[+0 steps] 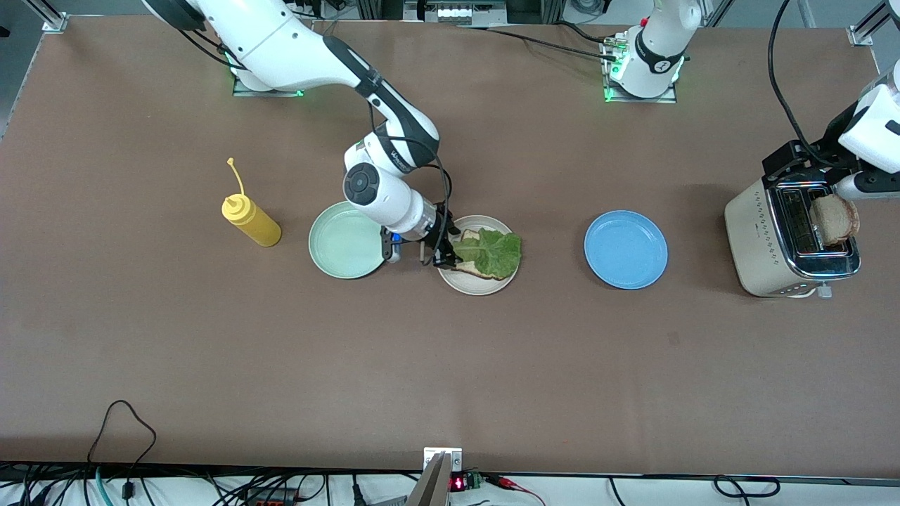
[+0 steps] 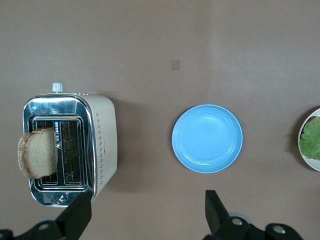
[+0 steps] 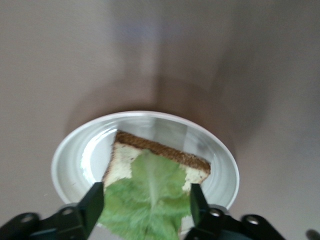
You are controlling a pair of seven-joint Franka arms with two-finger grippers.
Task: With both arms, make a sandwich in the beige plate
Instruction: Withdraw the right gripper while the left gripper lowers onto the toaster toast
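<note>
The beige plate holds one bread slice with a green lettuce leaf on top. My right gripper is open, low over the plate's edge beside the mint-green plate. In the right wrist view its fingers straddle the end of the lettuce, which lies on the bread. A second bread slice stands out of the toaster. My left gripper is open and empty, high over the toaster, and it holds nothing in the left wrist view.
A mint-green plate sits beside the beige plate toward the right arm's end. A yellow squeeze bottle stands past it. A blue plate lies between the beige plate and the toaster.
</note>
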